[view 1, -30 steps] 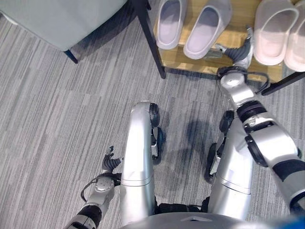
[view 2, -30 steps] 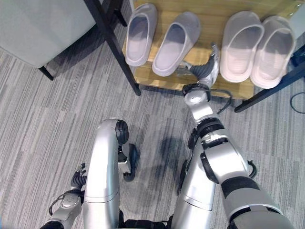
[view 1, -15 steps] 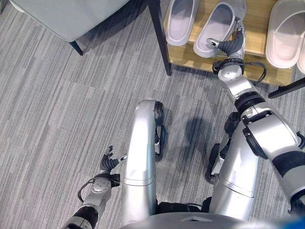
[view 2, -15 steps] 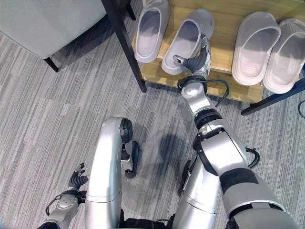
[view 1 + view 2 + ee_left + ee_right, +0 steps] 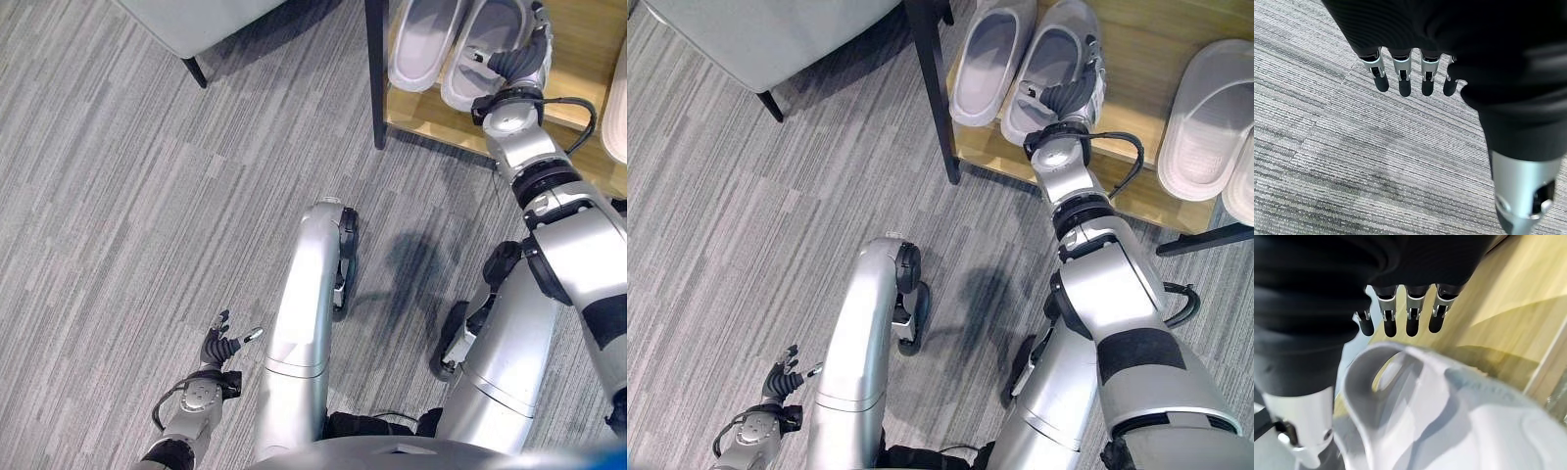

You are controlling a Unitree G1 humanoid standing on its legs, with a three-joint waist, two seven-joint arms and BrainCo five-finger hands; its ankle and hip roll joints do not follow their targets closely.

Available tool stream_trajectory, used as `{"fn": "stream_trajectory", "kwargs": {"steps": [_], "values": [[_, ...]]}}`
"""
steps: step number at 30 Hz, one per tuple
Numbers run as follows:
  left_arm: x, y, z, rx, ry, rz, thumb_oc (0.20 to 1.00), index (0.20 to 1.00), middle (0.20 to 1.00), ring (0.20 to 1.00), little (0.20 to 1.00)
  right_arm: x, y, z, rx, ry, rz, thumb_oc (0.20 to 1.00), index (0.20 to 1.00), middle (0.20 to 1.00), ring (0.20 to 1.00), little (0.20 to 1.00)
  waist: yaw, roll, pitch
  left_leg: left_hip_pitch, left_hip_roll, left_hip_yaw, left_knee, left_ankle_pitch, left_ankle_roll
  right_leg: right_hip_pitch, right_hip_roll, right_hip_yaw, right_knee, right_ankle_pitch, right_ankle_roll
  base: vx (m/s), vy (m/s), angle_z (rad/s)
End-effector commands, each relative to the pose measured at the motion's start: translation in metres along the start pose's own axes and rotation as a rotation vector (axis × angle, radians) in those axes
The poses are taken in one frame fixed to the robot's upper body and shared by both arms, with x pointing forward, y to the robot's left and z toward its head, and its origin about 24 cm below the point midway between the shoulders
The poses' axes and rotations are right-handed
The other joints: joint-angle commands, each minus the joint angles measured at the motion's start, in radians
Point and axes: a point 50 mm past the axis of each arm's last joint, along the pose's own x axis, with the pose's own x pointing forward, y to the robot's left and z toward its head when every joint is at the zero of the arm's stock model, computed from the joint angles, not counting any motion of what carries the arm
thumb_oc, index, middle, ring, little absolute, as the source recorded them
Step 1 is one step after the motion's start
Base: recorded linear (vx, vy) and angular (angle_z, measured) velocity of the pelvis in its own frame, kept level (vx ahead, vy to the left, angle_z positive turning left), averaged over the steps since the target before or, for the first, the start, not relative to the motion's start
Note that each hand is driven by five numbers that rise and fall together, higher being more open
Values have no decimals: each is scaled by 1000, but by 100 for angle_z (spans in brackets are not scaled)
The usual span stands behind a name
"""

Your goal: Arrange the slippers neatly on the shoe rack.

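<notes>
The right hand (image 5: pixel 1070 96) rests with relaxed, uncurled fingers over a pale grey foam slipper (image 5: pixel 1050 61) on the wooden shoe rack shelf (image 5: pixel 1136 59), its twin (image 5: pixel 986 59) just beyond; the left hand (image 5: pixel 779 377) hangs open, holding nothing, over grey carpet (image 5: pixel 745 225).

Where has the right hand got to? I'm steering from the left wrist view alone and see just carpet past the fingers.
Observer: The right hand is up at the shoe rack, against the right-hand grey slipper on its wooden shelf.
Operator: Has it gripped that slipper?
Observer: It seems not: in the right wrist view its fingers are straight above the slipper's strap.
Operator: Anything else on that shelf?
Observer: The other grey slipper lies alongside on the robot's left, and a white pair sits further right.
</notes>
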Motion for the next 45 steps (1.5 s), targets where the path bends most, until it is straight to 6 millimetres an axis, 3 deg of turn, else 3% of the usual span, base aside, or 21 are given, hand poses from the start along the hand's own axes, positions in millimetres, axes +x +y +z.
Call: {"fn": "stream_trajectory", "kwargs": {"steps": [1,10,13,16,17,19,21,22,25,27,28,30,31,33,36,40,41,42,43,44,45], "values": [[1,3,7,19,-44,-13,1000,1000,1000,1000,1000,14,-17,40,51,-129,-77,1000,1000,1000,1000,1000,29,28,-35,77,19,-51,75,-123,-2,67,13,151,27,234,-29,14,2,6],[-2,4,-1,-25,-13,36,1000,1000,1000,1000,1000,12,-32,57,259,-214,-149,1000,1000,1000,1000,1000,12,18,-35,77,7,-49,78,-112,-4,75,16,154,33,229,-37,-5,2,0],[-3,6,-1,-63,-16,54,1000,1000,1000,1000,1000,7,-51,55,259,-324,-178,1000,1000,1000,1000,1000,-11,0,-35,77,5,-64,69,-97,-12,81,12,143,22,229,-35,-35,-10,-3],[-5,6,0,-88,-23,56,1000,1000,1000,1000,1000,-8,-70,32,302,-366,-186,1000,1000,1000,1000,1000,-43,-22,-35,77,6,-80,58,-84,-19,86,18,128,9,235,-33,-61,-39,-4],[-5,5,0,-94,-22,50,1000,1000,1000,1000,1000,-20,-69,19,411,-344,-131,1000,1000,1000,1000,1000,-56,-31,-36,77,10,-86,46,-80,-21,90,23,123,-1,242,-25,-87,-60,-8],[-5,7,-1,-103,-11,51,1000,1000,1000,1000,1000,-32,-74,7,431,-362,-75,1000,1000,1000,1000,1000,-70,-44,-36,77,11,-98,32,-65,-27,86,28,108,-22,251,-26,-93,-44,-17],[-2,8,9,-137,-45,49,1000,1000,1000,1000,1000,-76,-75,-23,455,-360,13,1000,1000,1000,1000,1000,-97,-63,-75,77,21,-116,-67,-13,-32,82,18,43,-130,269,-24,-114,-14,-24],[-2,8,9,-137,-44,49,1000,1000,1000,1000,1000,-76,-75,-23,455,-360,13,1000,1000,1000,1000,1000,-97,-63,-76,77,21,-116,-67,-13,-32,82,18,42,-131,270,-24,-138,29,-17],[1,-3,16,-196,-75,14,1000,1000,1000,1000,1000,-131,-75,-79,447,-205,100,1000,1000,1000,1000,1000,-127,-89,-200,121,53,-153,-345,92,-42,125,3,-93,-412,296,-9,-163,8,-3],[1,-3,9,-199,-39,14,1000,1000,1000,1000,1000,-146,-81,-99,359,-151,123,1000,1000,1000,1000,1000,-133,-104,-214,186,65,-170,-434,137,-51,186,-10,-151,-505,294,-18,-144,-60,-18],[-2,-2,-9,-185,27,36,1000,1000,1000,1000,1000,-162,-86,-123,298,-64,138,1000,1000,1000,1000,1000,-147,-125,-247,301,102,-167,-590,169,-52,285,-17,-198,-641,314,-11,-160,-83,-18],[-4,-1,-25,-189,113,55,1000,1000,1000,1000,1000,-175,-94,-150,169,31,132,1000,1000,1000,1000,1000,-154,-138,-264,394,128,-171,-721,217,-64,383,-20,-247,-778,321,-15,-139,-89,9],[-5,0,-32,-164,157,71,1000,1000,1000,1000,1000,-186,-93,-172,85,123,156,1000,1000,1000,1000,1000,-161,-142,-288,504,143,-150,-873,256,-66,474,-12,-282,-925,349,-9,-126,-80,19],[-9,0,-45,-117,214,68,1000,1000,1000,1000,1000,-202,-99,-208,-31,275,142,1000,1000,1000,1000,1000,-162,-142,-299,622,140,-131,-1016,314,-69,604,2,-330,-1098,390,-1,-66,-37,10],[-32,14,-88,49,454,83,1000,1000,1000,1000,1000,-272,-123,-294,-235,770,141,1000,1000,1000,1000,1000,-166,-159,-381,1022,141,-63,-1469,462,-98,997,52,-449,-1532,536,64,109,-103,7],[-44,20,-104,72,551,71,1000,1000,1000,1000,1000,-350,-142,-329,-275,1173,169,1000,1000,1000,1000,1000,-154,-159,-430,1248,130,-26,-1747,582,-106,1224,82,-507,-1786,644,91,99,-46,11],[-46,20,-106,72,565,63,1000,1000,1000,1000,1000,-367,-148,-332,-291,1252,178,1000,1000,1000,1000,1000,-152,-155,-444,1298,130,-19,-1817,607,-109,1268,89,-514,-1843,668,98,155,-21,9],[-50,18,-109,64,575,54,1000,1000,1000,1000,1000,-398,-163,-335,-334,1391,188,1000,1000,1000,1000,1000,-144,-142,-467,1394,129,-18,-1928,666,-120,1352,103,-529,-1948,702,110,135,-18,9],[-51,16,-110,57,576,46,1000,1000,1000,1000,1000,-410,-169,-335,-326,1445,181,1000,1000,1000,1000,1000,-144,-139,-478,1439,124,-12,-1987,665,-118,1386,110,-530,-1993,721,117,189,3,-3],[-53,1,-113,42,587,16,1000,1000,1000,1000,1000,-450,-184,-331,-367,1595,214,1000,1000,1000,1000,1000,-149,-123,-536,1569,115,17,-2152,708,-120,1491,134,-528,-2142,781,136,128,3,-8],[-52,-2,-112,41,588,6,1000,1000,1000,1000,1000,-457,-184,-330,-369,1617,228,1000,1000,1000,1000,1000,-152,-121,-548,1594,112,26,-2185,718,-124,1514,142,-525,-2179,791,142,96,4,-12]]}}
